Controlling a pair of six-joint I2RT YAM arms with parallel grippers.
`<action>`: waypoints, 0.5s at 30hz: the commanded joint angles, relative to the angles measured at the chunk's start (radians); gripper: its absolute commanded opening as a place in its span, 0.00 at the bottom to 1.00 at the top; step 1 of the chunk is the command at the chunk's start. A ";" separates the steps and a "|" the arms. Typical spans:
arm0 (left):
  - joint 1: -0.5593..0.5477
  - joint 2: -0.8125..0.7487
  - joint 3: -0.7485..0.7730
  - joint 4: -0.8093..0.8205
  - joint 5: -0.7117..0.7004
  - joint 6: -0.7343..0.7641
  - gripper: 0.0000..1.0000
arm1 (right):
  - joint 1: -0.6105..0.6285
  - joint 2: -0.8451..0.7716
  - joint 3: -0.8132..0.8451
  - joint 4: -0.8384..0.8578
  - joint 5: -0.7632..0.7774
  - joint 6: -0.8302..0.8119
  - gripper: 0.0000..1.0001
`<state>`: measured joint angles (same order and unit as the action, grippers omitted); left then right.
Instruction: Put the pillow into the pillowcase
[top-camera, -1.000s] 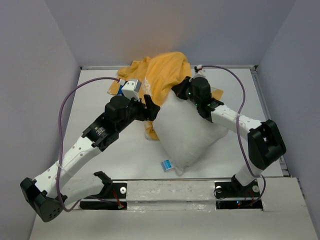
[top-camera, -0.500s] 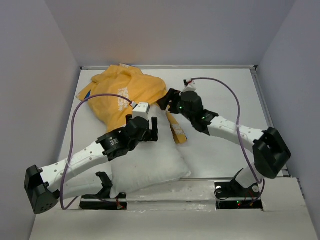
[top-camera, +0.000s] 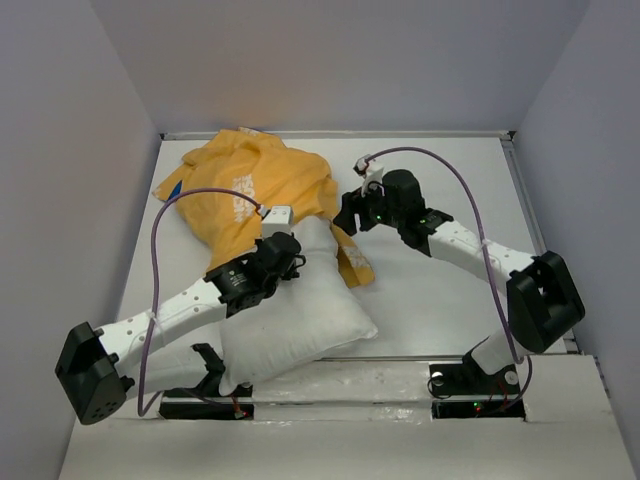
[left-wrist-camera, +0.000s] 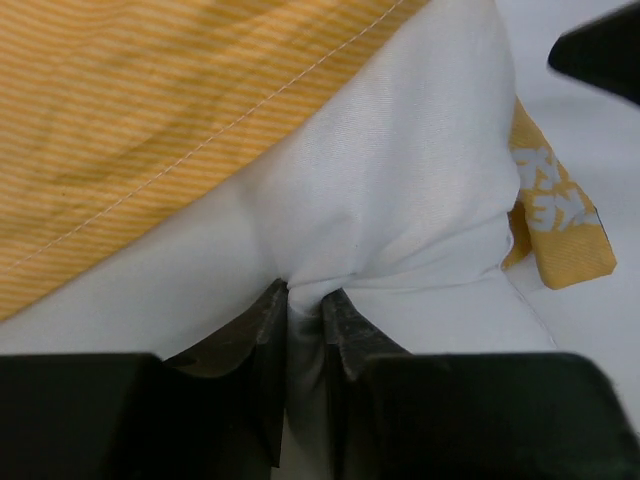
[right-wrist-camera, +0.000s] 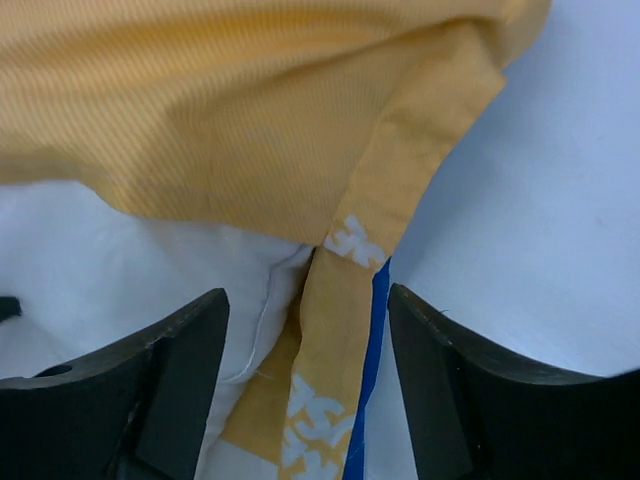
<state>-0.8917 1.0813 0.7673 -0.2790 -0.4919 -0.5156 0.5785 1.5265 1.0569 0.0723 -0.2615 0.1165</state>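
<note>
pillow (top-camera: 300, 310) lies near-left, far corner tucked at pillowcase (top-camera: 250, 185) hem | left gripper (left-wrist-camera: 305, 300) pinched tight on pillow corner fold | right gripper (right-wrist-camera: 305, 310) wide apart, straddling loose pillowcase strip, gripping nothing | risk: opening unheld, so a push may bunch fabric and corner slip out

This is a robotics lab test cell. A flat white surface (top-camera: 430, 290) is boxed in by plain pale lavender wall panels (top-camera: 350, 60), which rise beyond and to either side of the left tool (top-camera: 297, 258) and right tool (top-camera: 347, 213). Well in front of the tools, a white-and-black jointed left arm (top-camera: 170, 310) and right arm (top-camera: 465, 245) are bolted to a pale mounting rail (top-camera: 340, 385). Thin purple cables (top-camera: 152, 250) loop along them, and small indicator lamps (top-camera: 470, 404) glow at the right base.
</note>
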 joint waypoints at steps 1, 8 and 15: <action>0.054 -0.047 -0.028 -0.045 -0.042 0.006 0.24 | 0.037 0.036 0.087 0.000 -0.117 -0.103 0.75; 0.056 -0.041 -0.040 -0.011 0.004 0.005 0.09 | 0.047 0.146 0.166 0.070 -0.163 -0.069 0.74; 0.056 -0.060 -0.049 0.004 0.042 0.006 0.01 | 0.073 0.188 0.196 0.208 -0.019 -0.005 0.67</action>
<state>-0.8486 1.0309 0.7448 -0.2565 -0.4473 -0.5175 0.6327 1.6951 1.1984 0.1207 -0.3717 0.0647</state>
